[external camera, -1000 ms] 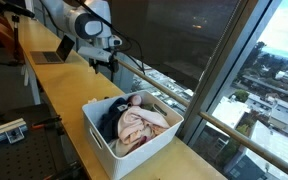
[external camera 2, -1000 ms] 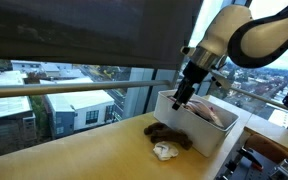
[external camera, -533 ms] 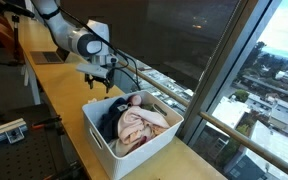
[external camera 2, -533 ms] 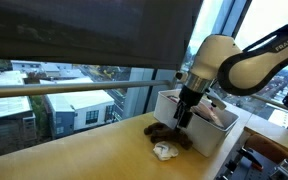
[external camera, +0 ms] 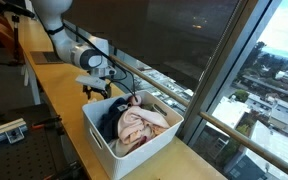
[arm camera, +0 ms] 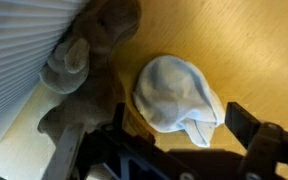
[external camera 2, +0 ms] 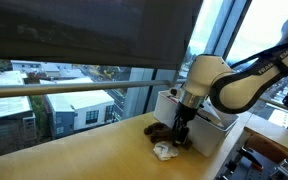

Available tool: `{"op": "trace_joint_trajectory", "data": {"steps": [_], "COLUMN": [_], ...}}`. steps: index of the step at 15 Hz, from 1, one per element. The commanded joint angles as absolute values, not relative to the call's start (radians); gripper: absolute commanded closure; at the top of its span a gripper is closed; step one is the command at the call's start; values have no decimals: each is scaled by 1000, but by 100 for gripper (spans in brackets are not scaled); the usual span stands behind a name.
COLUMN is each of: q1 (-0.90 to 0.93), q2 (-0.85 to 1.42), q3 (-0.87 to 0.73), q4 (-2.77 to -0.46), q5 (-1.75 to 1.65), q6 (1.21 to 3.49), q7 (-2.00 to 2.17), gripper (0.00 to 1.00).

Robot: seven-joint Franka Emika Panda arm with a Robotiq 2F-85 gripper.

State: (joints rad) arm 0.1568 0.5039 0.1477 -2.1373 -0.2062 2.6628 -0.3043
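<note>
My gripper (arm camera: 182,126) is open and hangs low over the wooden table, its fingers on either side of a small crumpled white cloth (arm camera: 174,95). A brown plush animal (arm camera: 89,55) lies just beyond it, against the ribbed wall of a white basket (arm camera: 14,70). In both exterior views the gripper (external camera 2: 178,140) (external camera: 96,92) is right beside the basket (external camera: 102,142), above the brown plush animal (external camera 2: 170,132) and the white cloth (external camera 2: 164,152). Nothing is gripped.
The basket (external camera 2: 167,104) holds a pink garment (external camera: 139,125) and a dark one (external camera: 111,122). A laptop (external camera: 52,57) sits further along the table. Large windows run along the table's far edge.
The arm has come down and moved in beside the basket, bringing the open gripper from above the table to just over the white cloth and the brown plush animal.
</note>
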Motion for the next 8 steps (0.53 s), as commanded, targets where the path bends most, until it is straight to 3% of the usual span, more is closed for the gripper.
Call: {"op": "trace_joint_trajectory", "data": {"steps": [1,8], "q1": [177,176], "q2": [597,713], "q3": [132,143], "q4": [-2080,-2039], "q5": [-236,-219], "q6": [2694,2725], "q7": [-274,-274], "gripper": [0,0]}}
